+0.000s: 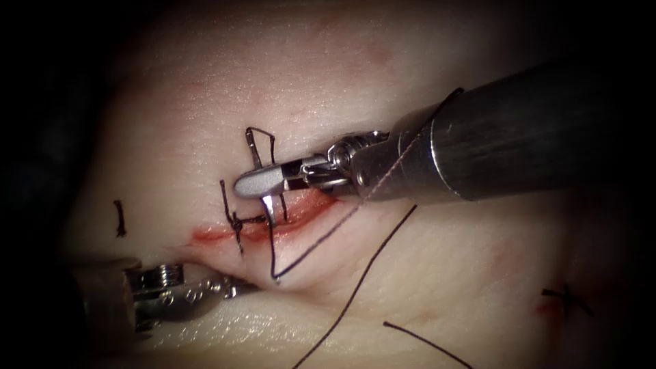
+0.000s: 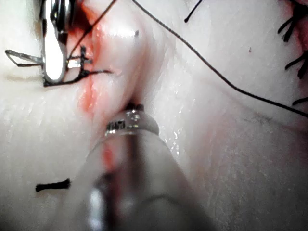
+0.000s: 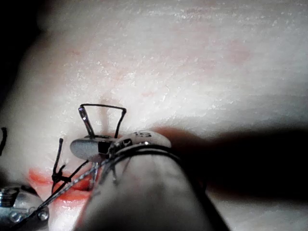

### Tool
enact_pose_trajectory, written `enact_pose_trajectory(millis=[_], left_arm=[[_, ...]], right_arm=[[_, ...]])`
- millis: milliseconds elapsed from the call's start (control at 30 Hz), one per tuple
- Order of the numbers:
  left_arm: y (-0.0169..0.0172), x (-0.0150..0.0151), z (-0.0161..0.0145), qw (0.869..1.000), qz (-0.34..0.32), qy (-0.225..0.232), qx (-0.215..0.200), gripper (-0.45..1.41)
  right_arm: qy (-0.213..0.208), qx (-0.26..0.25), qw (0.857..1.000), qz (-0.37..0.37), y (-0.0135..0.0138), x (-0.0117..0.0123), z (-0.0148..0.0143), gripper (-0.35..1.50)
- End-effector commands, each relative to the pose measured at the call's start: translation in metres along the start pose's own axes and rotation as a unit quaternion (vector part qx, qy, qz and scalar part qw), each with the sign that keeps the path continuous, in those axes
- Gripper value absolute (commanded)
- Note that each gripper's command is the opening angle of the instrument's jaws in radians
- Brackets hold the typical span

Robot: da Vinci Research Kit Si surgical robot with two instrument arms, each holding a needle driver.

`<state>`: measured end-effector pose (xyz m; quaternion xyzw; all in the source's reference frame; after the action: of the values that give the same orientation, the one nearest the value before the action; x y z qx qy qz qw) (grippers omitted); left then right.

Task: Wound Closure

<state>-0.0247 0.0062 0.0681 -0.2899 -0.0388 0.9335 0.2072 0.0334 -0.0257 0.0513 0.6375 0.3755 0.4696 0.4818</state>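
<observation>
The pale slab of pork-belly tissue (image 1: 437, 273) carries a red, moist cut (image 1: 273, 222) running roughly left to right in the endoscope view, with one knotted dark stitch (image 1: 236, 222) already across its left part. Loose dark suture thread (image 1: 369, 266) trails over the tissue below and right of the cut, and one strand lies over the right tool's shaft.

The right arm's grey metal gripper (image 1: 263, 183) comes in from the right and sits directly above the cut, its long axis lying nearly along the cut's line. Its jaws appear closed on the thin curved steel needle (image 1: 256, 147), gripped partway along its curve. One end of the needle rises above the jaws on the cut's far side; the other points down below them toward the cut's red edge. I cannot tell whether that lower end is in the tissue or just touching it.

The left arm's gripper (image 1: 229, 287) lies lower left, below the cut, its tip pressed into a fold of tissue; whether it pinches tissue or merely leans there is hidden. So the needle belongs to the right gripper, with the left one near but apart.
</observation>
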Motion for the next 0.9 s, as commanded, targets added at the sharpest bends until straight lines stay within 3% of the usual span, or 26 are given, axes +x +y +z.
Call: enact_pose_trajectory(millis=[33, 600, 700, 767, 800, 833, 867, 900], left_arm=[[0.0007, -0.0001, 0.0009, 1.0, 0.0, 0.0, -0.002, 0.2], [0.0007, -0.0002, 0.0007, 1.0, 0.0, -0.002, 0.0, 0.2], [0.0008, -0.0002, 0.0007, 1.0, -0.001, -0.002, 0.001, 0.2], [0.0011, -0.0001, 0.0004, 1.0, -0.001, -0.003, 0.001, 0.2], [0.0016, 0.0, -0.0001, 1.0, -0.002, -0.004, 0.002, 0.2], [0.0019, 0.0001, -0.0004, 1.0, -0.003, -0.005, 0.002, 0.2], [0.0019, 0.0001, -0.0004, 1.0, -0.003, -0.005, 0.002, 0.2], [0.0031, 0.0007, -0.0017, 1.0, -0.001, -0.007, 0.001, 0.22]], right_arm=[[-0.004, 0.001, 1.0, 0.01, 0.0006, -0.0008, 0.0005, -0.35], [-0.012, 0.008, 0.998, 0.062, -0.0002, -0.0026, 0.0001, -0.35], [0.023, -0.013, 0.999, 0.04, 0.0001, -0.001, 0.0001, -0.35], [0.046, 0.0, 0.999, -0.011, 0.0003, -0.0001, 0.0, -0.35], [0.067, 0.016, 0.997, -0.019, 0.0004, 0.0006, -0.0003, 0.47], [0.074, 0.02, 0.997, -0.029, 0.0004, 0.001, -0.0005, 0.76], [0.074, 0.02, 0.997, -0.029, 0.0004, 0.001, -0.0005, 0.76], [0.099, 0.015, 0.992, -0.071, 0.0004, 0.0025, -0.0015, 1.1]])
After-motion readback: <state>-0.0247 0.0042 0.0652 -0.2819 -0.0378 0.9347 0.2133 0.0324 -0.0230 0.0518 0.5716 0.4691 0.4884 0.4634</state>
